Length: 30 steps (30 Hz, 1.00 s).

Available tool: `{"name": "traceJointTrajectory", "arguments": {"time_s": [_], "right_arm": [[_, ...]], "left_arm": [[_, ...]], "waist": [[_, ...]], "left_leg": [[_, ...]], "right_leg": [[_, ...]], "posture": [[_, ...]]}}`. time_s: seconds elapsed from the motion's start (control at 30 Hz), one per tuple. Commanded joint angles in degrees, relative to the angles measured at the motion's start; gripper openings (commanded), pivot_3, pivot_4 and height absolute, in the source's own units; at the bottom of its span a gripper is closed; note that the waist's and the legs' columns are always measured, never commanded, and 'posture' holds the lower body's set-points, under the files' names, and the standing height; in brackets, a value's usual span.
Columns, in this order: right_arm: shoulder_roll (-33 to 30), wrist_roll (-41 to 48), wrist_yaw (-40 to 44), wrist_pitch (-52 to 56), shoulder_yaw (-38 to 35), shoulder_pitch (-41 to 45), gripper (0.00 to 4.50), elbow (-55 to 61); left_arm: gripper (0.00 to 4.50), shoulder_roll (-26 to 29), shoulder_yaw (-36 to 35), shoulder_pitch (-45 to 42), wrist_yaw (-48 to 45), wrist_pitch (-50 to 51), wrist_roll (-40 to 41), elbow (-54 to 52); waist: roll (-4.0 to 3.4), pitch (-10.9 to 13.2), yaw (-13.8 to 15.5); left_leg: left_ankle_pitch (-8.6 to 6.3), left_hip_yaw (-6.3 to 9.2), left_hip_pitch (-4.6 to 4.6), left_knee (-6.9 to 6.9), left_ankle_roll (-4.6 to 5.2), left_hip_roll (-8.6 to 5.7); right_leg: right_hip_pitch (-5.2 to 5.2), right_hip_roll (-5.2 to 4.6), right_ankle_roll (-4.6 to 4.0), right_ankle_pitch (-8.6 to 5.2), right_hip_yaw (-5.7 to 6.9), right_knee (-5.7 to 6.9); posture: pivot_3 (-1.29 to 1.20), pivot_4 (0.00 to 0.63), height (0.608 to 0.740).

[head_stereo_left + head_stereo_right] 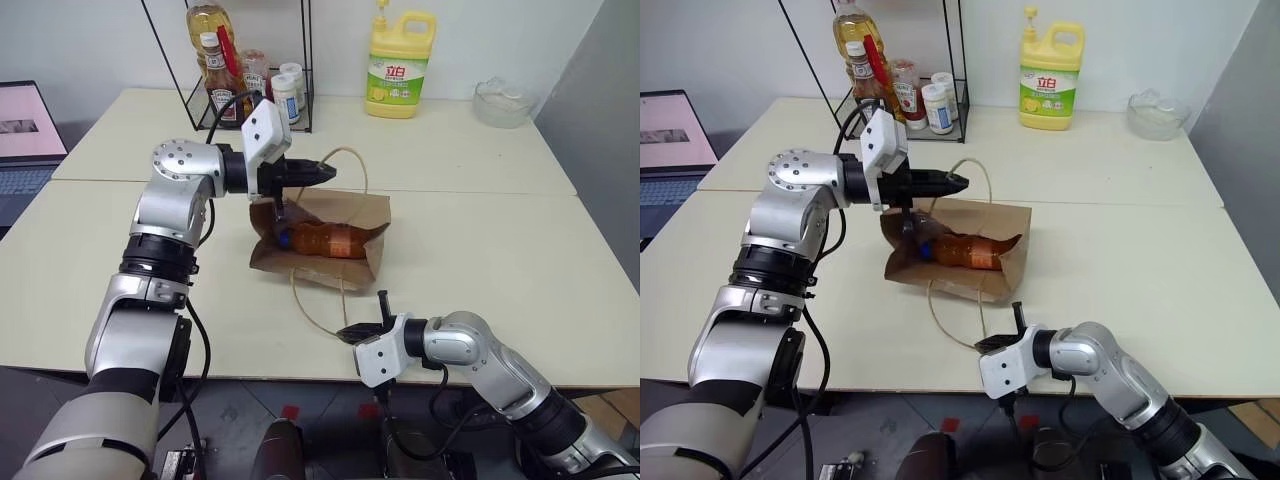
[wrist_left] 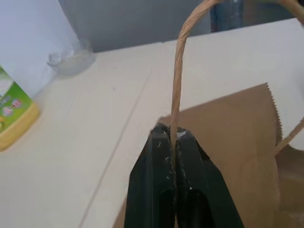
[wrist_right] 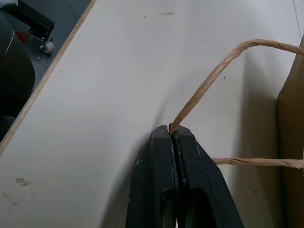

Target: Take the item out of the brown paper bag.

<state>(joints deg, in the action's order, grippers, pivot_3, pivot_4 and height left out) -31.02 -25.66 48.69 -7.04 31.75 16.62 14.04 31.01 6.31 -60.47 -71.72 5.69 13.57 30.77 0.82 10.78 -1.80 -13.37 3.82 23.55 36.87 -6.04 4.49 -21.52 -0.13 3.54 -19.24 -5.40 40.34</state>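
Our left gripper (image 1: pixel 325 172) has its fingers (image 2: pixel 164 185) pressed together on one handle (image 2: pixel 178 71) of the bag (image 1: pixel 350 225), holding that loop up above the middle of the counter (image 1: pixel 480 260). Our right gripper (image 1: pixel 348 333) has its fingers (image 3: pixel 173 180) pinched on the other handle (image 3: pixel 213 78), low at the near edge of the counter. Between the two, the bag lies with its mouth pulled open, and the bottle (image 1: pixel 325 240) rests inside it on its side, blue cap toward our left, amber body showing through the opening.

We judge the step in hand to be spreading the mouth so the bottle can come free. To do it well, we should keep both pinches firm, since the twisted paper is thin and could slip or tear at its glued ends. We should lift the far handle gently, hold the near one low as an anchor, and tilt the bag rather than jerk it, so the bottle slides toward the mouth instead of rolling deeper.

The eye views give us the whole layout: bottle, both loops, the yellow jug (image 1: pixel 399 68) near the far edge. The wrist views give what those cannot: the handle running between the closed fingertips, confirming each grip. Neither wrist view shows the bottle.
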Motion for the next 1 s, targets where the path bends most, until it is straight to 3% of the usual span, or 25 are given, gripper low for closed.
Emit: {"name": "traceJointTrajectory", "arguments": {"time_s": [0.03, 0.43, 0.6, 0.87, 1.0], "right_arm": [[-1.2, -0.9, 3.3, 1.0, 2.6, -2.0, 0.01, -0.8], [-3.0, 1.4, 3.8, 2.1, -0.4, -2.7, 0.01, 2.7], [-1.8, 2.3, 0.2, 0.0, -2.1, -2.4, 0.01, 2.2], [-2.8, 2.4, -3.3, -4.6, -5.3, -2.3, 2.47, 3.6], [-4.2, 3.6, -7.6, -10.1, -9.0, -3.9, 2.47, 5.5]], "left_arm": [[0.00, -0.5, -1.4, -1.3, 0.6, -0.8, 0.0, -0.1], [0.00, -1.8, -3.7, -3.9, 1.1, 3.9, 2.3, -0.1], [0.00, -2.0, -3.5, -3.1, 0.6, 4.8, 2.9, -1.7], [0.00, -2.6, -3.6, -2.3, 0.0, 6.3, 3.9, -3.8], [0.00, -2.9, -3.7, -1.7, -0.2, 7.0, 4.2, -5.0]], "waist": [[0.00, 0.0, 0.0], [0.00, 0.0, 0.0], [0.01, 0.0, 0.0], [0.01, 0.0, 0.0], [0.02, 0.0, 0.0]], "left_leg": [[-0.01, 0.00, -0.04, -0.01, 0.02, 0.00], [-0.02, 0.02, -0.07, -0.02, 0.03, 0.00], [-0.01, 0.03, -0.07, -0.02, 0.01, 0.00], [0.00, 0.03, -0.06, -0.02, -0.01, 0.00], [-0.01, 0.03, -0.06, -0.02, 0.01, 0.00]], "right_leg": [[0.07, 0.00, 0.00, 0.00, 0.01, -0.04], [0.13, 0.00, 0.00, 0.00, 0.03, -0.08], [0.13, 0.00, 0.00, 0.00, 0.03, -0.09], [0.12, 0.00, 0.00, 0.00, 0.04, -0.10], [0.12, 0.00, 0.00, 0.00, 0.03, -0.10]], "posture": [[0.00, 0.150, 0.740], [0.00, 0.150, 0.740], [0.00, 0.150, 0.740], [0.00, 0.150, 0.740], [0.00, 0.150, 0.740]]}}
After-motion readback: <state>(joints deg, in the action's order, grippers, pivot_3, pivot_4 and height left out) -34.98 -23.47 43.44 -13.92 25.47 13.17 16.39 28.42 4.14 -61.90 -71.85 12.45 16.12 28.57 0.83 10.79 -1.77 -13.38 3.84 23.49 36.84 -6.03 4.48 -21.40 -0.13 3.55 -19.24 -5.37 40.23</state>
